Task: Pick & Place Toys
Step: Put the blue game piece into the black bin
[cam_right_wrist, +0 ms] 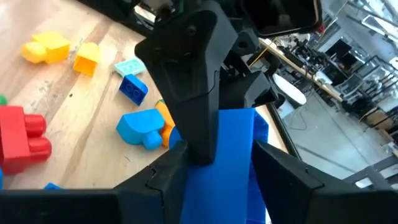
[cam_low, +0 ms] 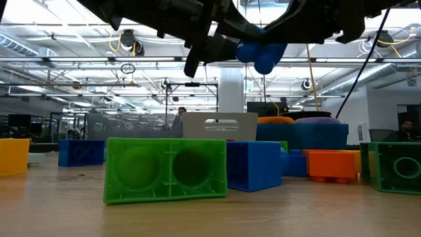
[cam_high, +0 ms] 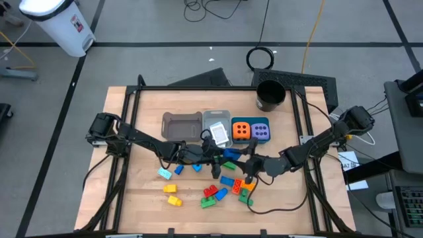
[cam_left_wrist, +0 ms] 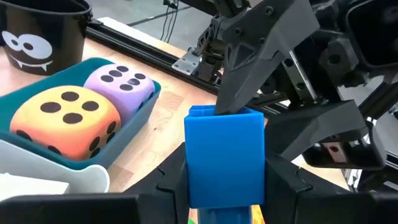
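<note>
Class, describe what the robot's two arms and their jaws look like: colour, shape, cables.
Both arms, left arm and right arm, are dark, slender and jointed. Black cables trail from them. The right gripper has dark, angular, wedge-shaped jaws; the left gripper looks the same.

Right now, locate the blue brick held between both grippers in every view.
High view: blue brick at table centre, where the arms meet.
Low view: top centre, held aloft.
Left wrist view: centre, between fingers.
Right wrist view: lower centre.
Shared landmark: orange dotted cube.

Blue brick (cam_right_wrist: 233, 162) between both pincers' fingers, loose bricks (cam_right_wrist: 93, 81) on table (cam_right_wrist: 74, 124)
</note>
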Robot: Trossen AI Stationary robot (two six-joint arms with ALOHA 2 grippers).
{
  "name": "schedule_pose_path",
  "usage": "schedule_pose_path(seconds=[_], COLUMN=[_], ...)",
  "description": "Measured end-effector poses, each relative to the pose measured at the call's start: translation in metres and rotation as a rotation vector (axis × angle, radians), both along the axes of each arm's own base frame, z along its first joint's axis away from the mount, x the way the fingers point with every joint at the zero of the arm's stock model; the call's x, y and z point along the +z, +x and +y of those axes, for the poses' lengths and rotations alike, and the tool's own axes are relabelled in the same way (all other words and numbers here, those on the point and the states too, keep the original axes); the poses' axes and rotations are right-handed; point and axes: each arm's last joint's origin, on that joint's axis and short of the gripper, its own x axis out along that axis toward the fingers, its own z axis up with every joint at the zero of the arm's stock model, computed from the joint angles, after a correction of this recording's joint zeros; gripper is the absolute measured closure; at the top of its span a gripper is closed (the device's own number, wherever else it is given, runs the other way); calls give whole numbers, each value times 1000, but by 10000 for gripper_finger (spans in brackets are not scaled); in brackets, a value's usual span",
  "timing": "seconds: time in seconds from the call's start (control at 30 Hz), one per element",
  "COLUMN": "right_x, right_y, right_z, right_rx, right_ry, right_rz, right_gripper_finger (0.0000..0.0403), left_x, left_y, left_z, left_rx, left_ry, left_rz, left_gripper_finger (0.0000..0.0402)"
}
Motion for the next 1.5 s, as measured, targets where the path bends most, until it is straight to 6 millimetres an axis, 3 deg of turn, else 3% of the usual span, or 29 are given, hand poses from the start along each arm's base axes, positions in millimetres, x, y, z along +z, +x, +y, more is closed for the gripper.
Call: schedule_pose_path(seconds=[0.23, 0.43, 0.57, 0.7, 0.83, 1.13, 1.27, 1.5], right_x=[20, 42, 51, 53, 53, 52, 52, 49], right_y=[-17, -41, -54, -61, -63, -63, -61, -60], right_z=[7, 18, 22, 22, 21, 21, 18, 15], right_rx=[-77, -8, 30, 41, 36, 36, 25, 12], right_ry=[36, 79, 134, 156, 172, 171, 169, 169], right_rz=[-89, -149, -173, -160, -152, -149, -149, -151], right_gripper_finger=[205, 189, 190, 197, 202, 202, 202, 202], left_x=[1, 1, 18, 33, 36, -15, -36, -49], left_y=[0, -2, -17, -42, -64, -119, -133, -137], left_z=[0, -1, 3, 7, 15, 52, 65, 76], left_rx=[23, 32, 60, 208, 299, 489, 544, 526], left_ry=[35, 55, 85, 157, 184, 49, -21, -102], left_rz=[-3, 23, 96, 210, 220, 260, 245, 242], left_gripper_finger=[264, 264, 264, 264, 264, 264, 264, 264])
